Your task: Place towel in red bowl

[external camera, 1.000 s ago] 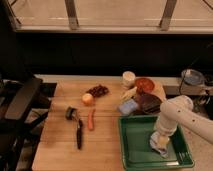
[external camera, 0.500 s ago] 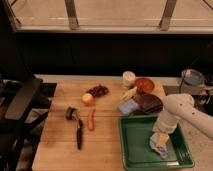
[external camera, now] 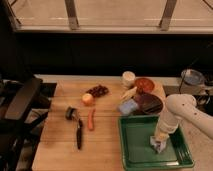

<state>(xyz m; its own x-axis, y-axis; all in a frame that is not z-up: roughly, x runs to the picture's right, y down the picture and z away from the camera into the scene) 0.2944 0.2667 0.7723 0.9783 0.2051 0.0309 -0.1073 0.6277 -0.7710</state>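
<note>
A pale crumpled towel (external camera: 159, 144) lies in the green tray (external camera: 134, 150) at the front right. My gripper (external camera: 161, 139) reaches down from the white arm (external camera: 176, 112) onto the towel, right on top of it. The red bowl (external camera: 145, 84) stands at the back right of the wooden table, well beyond the tray.
On the wooden table (external camera: 55, 135) lie a carrot (external camera: 90, 119), a black-handled tool (external camera: 78, 132), an orange fruit (external camera: 88, 99), dark grapes (external camera: 98, 90), a white cup (external camera: 129, 78), a blue sponge (external camera: 128, 106) and a dark bowl (external camera: 149, 103). A metal pot (external camera: 192, 78) stands at the far right. A black chair (external camera: 20, 100) is on the left.
The arm has lowered slightly and shifted a little forward in the tray, with the gripper staying on the towel.
</note>
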